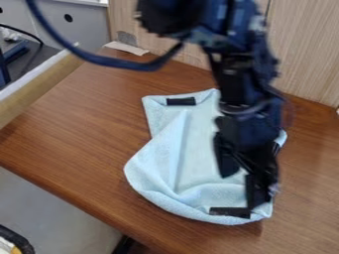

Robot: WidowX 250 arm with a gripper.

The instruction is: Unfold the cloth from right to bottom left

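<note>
The light blue cloth (pixel 155 168) lies partly folded on the brown table, with a diagonal fold down its left half and a curled, rounded lower edge. Black patches mark its upper left corner and its bottom right part; another dark patch shows at its right edge, beside the arm. Over the cloth's lower right part hangs the black gripper (pixel 240 189), its two fingers apart, one near the bottom right black patch. Whether the fingertips touch the cloth I cannot tell. The arm covers much of the cloth's right side.
Brown tabletop (pixel 86 134) surrounds the cloth, and its front edge runs diagonally below left. A wooden panel (pixel 305 54) stands behind. A dark cable (pixel 109 62) loops at the upper left, near a pale strip (pixel 126 47) on the table's back corner.
</note>
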